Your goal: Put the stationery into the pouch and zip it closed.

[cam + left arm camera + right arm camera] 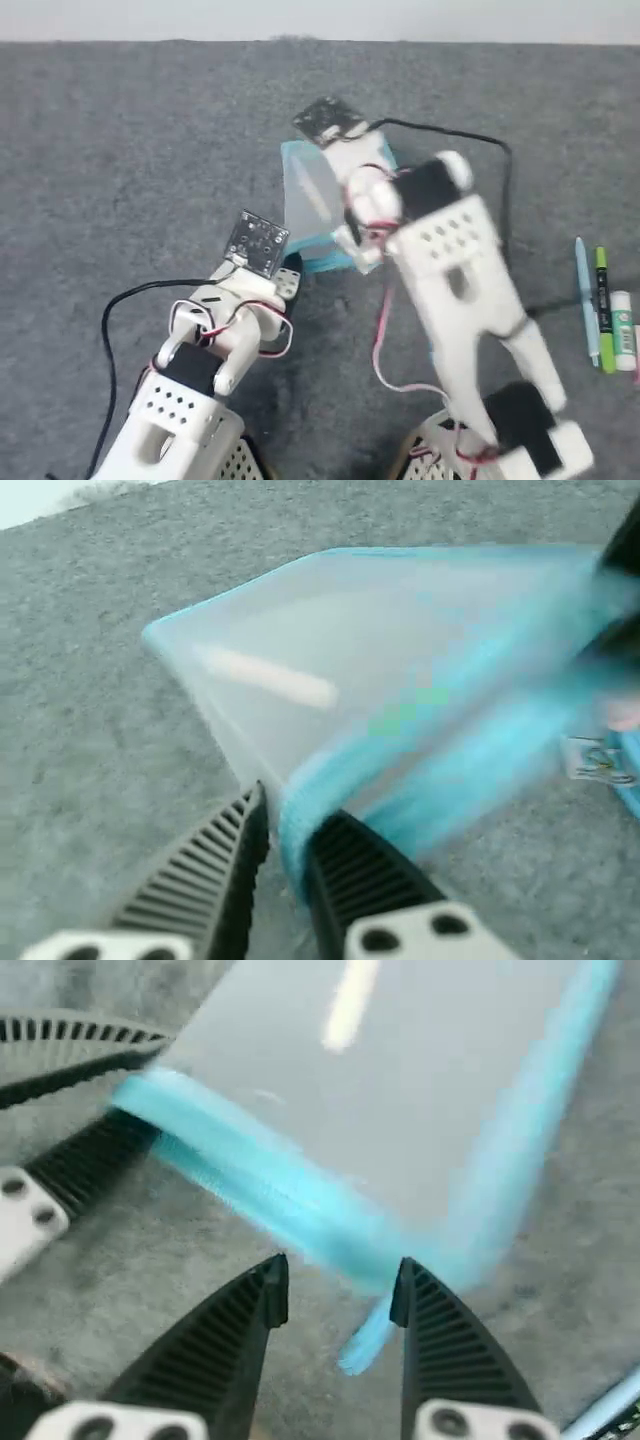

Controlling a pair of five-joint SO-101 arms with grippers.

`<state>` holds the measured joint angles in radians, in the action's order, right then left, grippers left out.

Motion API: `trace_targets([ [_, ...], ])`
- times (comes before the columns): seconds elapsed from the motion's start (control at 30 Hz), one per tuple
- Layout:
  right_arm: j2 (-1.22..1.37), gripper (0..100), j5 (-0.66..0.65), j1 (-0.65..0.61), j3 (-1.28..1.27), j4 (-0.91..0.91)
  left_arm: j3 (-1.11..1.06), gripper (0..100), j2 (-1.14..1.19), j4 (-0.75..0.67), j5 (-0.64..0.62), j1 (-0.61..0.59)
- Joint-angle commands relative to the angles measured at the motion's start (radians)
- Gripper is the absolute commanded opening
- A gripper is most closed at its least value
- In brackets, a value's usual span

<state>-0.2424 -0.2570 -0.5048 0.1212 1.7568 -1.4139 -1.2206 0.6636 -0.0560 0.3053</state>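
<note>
Pouch (305, 200) frosted clear, cyan trim; table (120, 150) speckled grey.

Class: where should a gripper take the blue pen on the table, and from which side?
Mid-barrel of the blue pen, from above, fingers across its width: it lies flat, with bare table on one side and the green pen close on the other.

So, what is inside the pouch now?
Through the pouch wall only a pale, slim stick-like item shows; the blue pen, green marker and glue stick lie on the table. An arm hides part.
</note>
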Motion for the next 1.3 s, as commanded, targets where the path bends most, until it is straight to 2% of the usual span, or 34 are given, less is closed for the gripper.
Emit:
trace_targets([
  [0.0, -0.159, 18.0, -0.094, 0.090, -0.080, 0.039, 0.045, 1, -0.026, -0.018, 0.011, -0.147],
  [0.13, -0.248, 18.0, -0.193, 0.294, -0.238, 0.038, 0.053, 1, -0.025, -0.020, 0.008, -0.281],
  [0.3, -0.263, 18.0, -0.379, 0.631, -0.353, 0.007, 0.039, 1, -0.026, 0.005, 0.014, -0.221],
  [0.43, -0.263, 18.0, -0.586, 0.903, -0.414, -0.084, 0.050, 1, -0.017, 0.000, 0.009, -0.233],
  [0.53, -0.263, 18.0, -0.704, 1.047, -0.491, -0.189, 0.022, 1, -0.025, 0.000, 0.015, -0.190],
  [0.63, -0.243, 18.0, -0.747, 1.159, -0.539, -0.295, 0.025, 1, -0.025, -0.002, 0.015, -0.195],
  [0.83, 0.022, 18.0, -0.756, 1.282, -0.476, -0.444, 0.021, 1, -0.018, 0.002, 0.015, -0.196],
  [1.07, 0.358, 18.0, -0.756, 1.405, -0.170, -0.404, 0.002, 1, -0.025, -0.002, 0.015, -0.196],
  [1.27, 0.483, 18.0, -0.756, 1.403, -0.051, -0.351, 0.004, 1, -0.025, -0.003, 0.015, -0.195],
])
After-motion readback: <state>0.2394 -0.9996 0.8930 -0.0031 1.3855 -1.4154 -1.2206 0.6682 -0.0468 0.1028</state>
